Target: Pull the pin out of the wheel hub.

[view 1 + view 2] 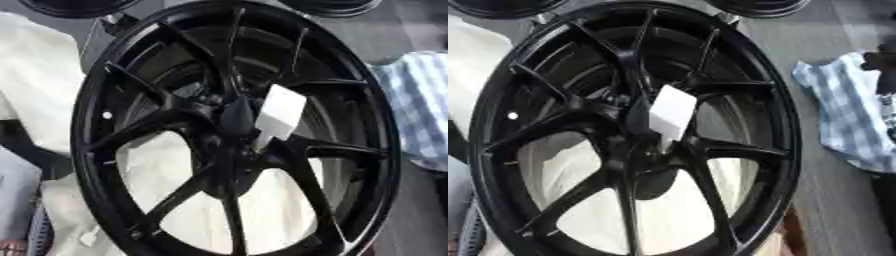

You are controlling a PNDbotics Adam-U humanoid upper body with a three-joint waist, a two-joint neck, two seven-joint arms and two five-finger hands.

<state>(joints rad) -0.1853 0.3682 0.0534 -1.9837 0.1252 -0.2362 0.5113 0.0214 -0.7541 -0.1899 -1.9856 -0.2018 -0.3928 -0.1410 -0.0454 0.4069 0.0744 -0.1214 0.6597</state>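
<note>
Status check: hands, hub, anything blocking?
Only the right hand in view, at the right edge. Black wheel fills the frame; white tag at the hub. Pin not made out. Striped cloth lies right.

Only the right one of the robot's hands shows, in the right eye view. A dark, blocky form at the right edge of the right eye view is part of the right hand [882, 60]; its pose cannot be told.

Grey floor [833, 30] with a blue-and-white checked cloth [846, 115] lying on it.
</note>
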